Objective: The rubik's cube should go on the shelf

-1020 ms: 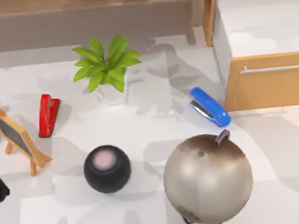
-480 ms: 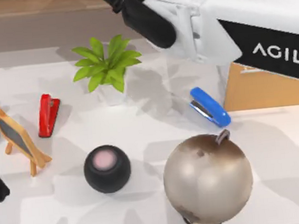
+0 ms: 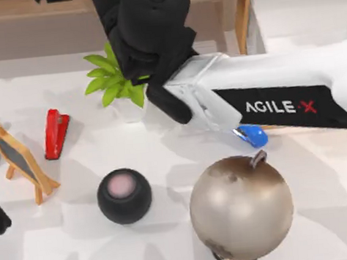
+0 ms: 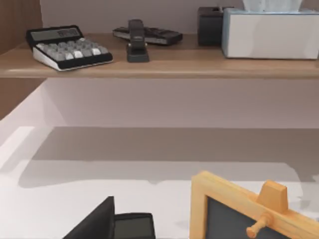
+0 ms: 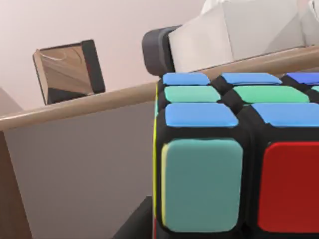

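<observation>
Multicoloured rubik's cube (image 5: 239, 159) | close against right gripper (image 3: 153, 46) | near shelf (image 5: 99, 102)

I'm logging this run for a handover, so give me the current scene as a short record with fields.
right arm: reaches in from the table's right, right gripper over the plant, near the shelf
held item: rubik's cube, close in the right wrist view
cube placement: not yet on the shelf
left arm: parked at the table's left edge
shelf contents: calculator, black stapler, tissue box
table items: red stapler, blue stapler, globe
</observation>
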